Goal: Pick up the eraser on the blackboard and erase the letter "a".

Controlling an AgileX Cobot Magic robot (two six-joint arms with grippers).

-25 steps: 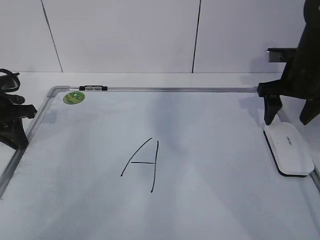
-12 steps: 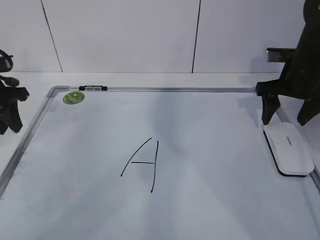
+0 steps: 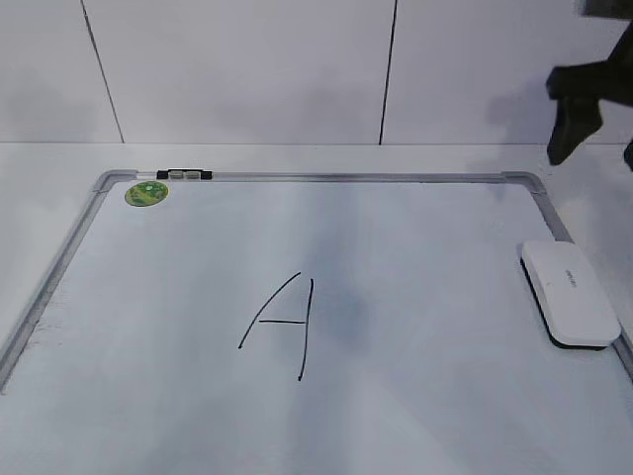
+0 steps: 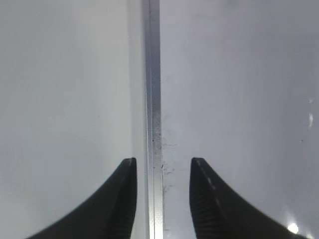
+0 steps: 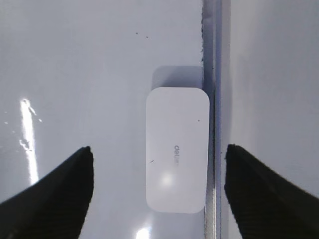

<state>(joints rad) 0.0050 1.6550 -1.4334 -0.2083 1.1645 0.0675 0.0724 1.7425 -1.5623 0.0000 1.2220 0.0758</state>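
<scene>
In the right wrist view the right end effector is wide open: its two dark fingers stand at the lower left and lower right of the frame with nothing between them, above the board. The eraser lies flat in the middle of this view, between the lines of the two fingers but not touched by them. Its right long side is just beside the grey frame rail.

In the exterior view this end effector appears only partly, as a dark shape at the upper right corner, well apart from the eraser, which rests at the right edge of the whiteboard.

The left end effector is also open and empty. Its fingers stand at the bottom of the left wrist view, one on each side of the board's left frame rail.

In the middle of the board is written one angular capital "A". A round green sticker sits at the upper left corner of the board, and a small marker pen lies on the top rail near it. The board lies flat on the white desk.
</scene>
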